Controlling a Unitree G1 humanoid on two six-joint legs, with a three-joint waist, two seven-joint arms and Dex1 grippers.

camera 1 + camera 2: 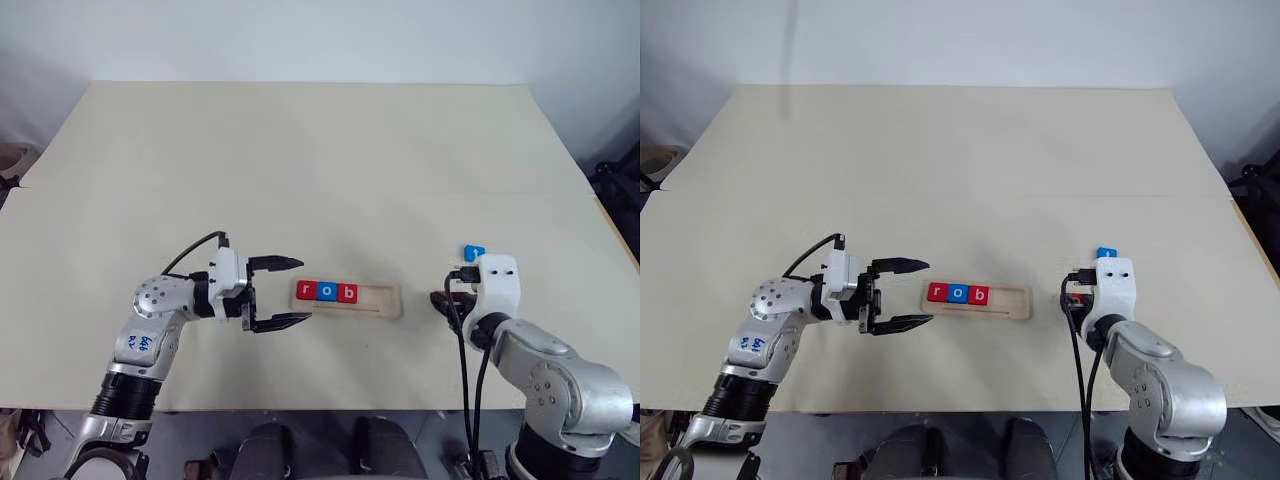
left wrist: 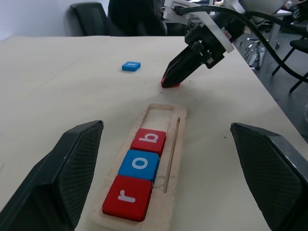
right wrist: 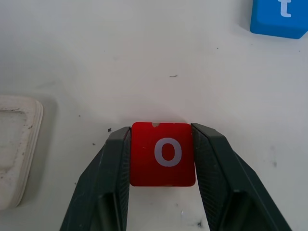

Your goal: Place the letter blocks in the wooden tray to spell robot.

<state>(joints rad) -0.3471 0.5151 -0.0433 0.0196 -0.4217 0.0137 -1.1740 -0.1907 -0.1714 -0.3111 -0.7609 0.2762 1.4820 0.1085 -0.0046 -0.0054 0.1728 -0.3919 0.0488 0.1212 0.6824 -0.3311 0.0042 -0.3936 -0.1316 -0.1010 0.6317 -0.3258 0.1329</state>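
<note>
Tray lies on the table just ahead of me, between the two arms. Three tiles sit in its groove, read off from its left end: red r, blue o, red b. The right-hand part of the groove is bare, so I judge two slots remain for o and t.

Right gripper has its two fingers pressed on opposite sides of the red o tile, letter facing up. Side grip keeps the face readable and the tile flat, which I reckon suits sliding it in next to the b. It sits just right of the tray's open end, low at the table.

Blue t tile lies loose on the table just beyond that gripper, apart from the tray.

Left gripper is spread wide and holds nothing, pointing level at the tray's left end; possibly placed to brace the tray, though it is not touching.

Table: pale cream top, otherwise bare. Behind it, a plain white wall; dark chairs show in the left wrist view.
</note>
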